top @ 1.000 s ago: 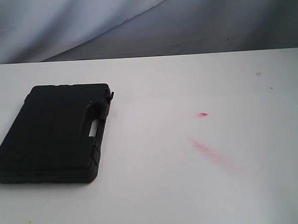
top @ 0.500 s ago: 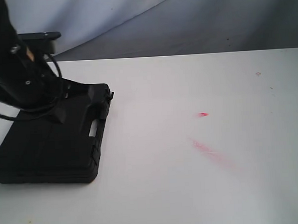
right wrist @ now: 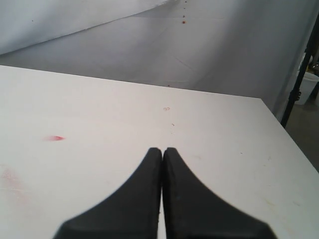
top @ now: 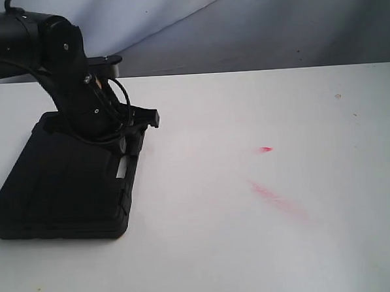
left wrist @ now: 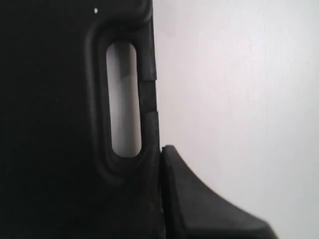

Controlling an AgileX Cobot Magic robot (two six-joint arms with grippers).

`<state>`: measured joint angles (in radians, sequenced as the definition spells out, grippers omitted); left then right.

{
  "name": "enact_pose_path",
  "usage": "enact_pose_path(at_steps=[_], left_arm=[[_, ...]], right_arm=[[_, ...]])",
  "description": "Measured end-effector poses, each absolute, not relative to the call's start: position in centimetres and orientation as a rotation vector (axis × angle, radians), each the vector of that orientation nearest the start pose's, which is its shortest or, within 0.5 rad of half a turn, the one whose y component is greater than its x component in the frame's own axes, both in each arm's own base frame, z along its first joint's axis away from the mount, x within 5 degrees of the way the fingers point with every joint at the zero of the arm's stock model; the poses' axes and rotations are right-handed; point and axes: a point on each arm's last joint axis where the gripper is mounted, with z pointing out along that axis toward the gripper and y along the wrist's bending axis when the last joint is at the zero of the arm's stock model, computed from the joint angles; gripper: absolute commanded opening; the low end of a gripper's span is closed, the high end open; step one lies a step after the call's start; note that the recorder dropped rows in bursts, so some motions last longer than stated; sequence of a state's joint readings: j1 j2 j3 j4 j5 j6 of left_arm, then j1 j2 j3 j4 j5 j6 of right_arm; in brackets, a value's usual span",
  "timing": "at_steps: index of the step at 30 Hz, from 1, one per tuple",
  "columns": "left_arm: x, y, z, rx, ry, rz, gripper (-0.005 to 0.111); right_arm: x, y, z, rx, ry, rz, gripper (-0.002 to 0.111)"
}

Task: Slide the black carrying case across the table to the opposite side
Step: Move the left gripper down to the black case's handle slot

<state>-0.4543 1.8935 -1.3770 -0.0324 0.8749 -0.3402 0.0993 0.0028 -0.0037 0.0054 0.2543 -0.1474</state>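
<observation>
Case (top: 60, 186) lies flat on the white table (top: 285, 246), beneath the left claw (top: 133, 137), which hangs over its handle edge. One finger (left wrist: 199, 209) sits just outside that edge, near the handle slot (left wrist: 123, 99). The other finger is lost against the black lid, but the claw is shut. The right claw (right wrist: 162, 150), fingers pressed together, hovers over the table, well apart from the case.

The black case (top: 60, 186) lies flat and closed on the white table (top: 253, 247), at the left of the exterior view, near the back edge. It is matte, and its handle slot (top: 123, 168) faces the table's middle. Faint red smudges (top: 276, 197) mark the tabletop well apart from it
</observation>
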Motion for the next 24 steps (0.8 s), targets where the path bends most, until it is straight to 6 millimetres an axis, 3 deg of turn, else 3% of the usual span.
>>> enact_pose_path(at_steps=[6, 13, 17, 24], left_arm=[[35.5, -17.6, 20.9, 0.122, 2.823, -0.228, 0.008], [36.4, -18.1, 18.3, 0.111, 2.886, -0.201, 0.039], [36.6, -18.2, 16.9, 0.066, 2.923, -0.186, 0.040], [37.6, -18.5, 16.9, 0.038, 2.934, -0.157, 0.039]], right_arm=[[5.5, 0.6, 19.1, -0.210, 1.724, -0.030, 0.000], [5.5, 0.6, 19.1, -0.210, 1.724, -0.030, 0.000], [5.5, 0.6, 19.1, -0.210, 1.724, -0.030, 0.000], [5.5, 0.6, 19.1, -0.210, 1.724, -0.030, 0.000]])
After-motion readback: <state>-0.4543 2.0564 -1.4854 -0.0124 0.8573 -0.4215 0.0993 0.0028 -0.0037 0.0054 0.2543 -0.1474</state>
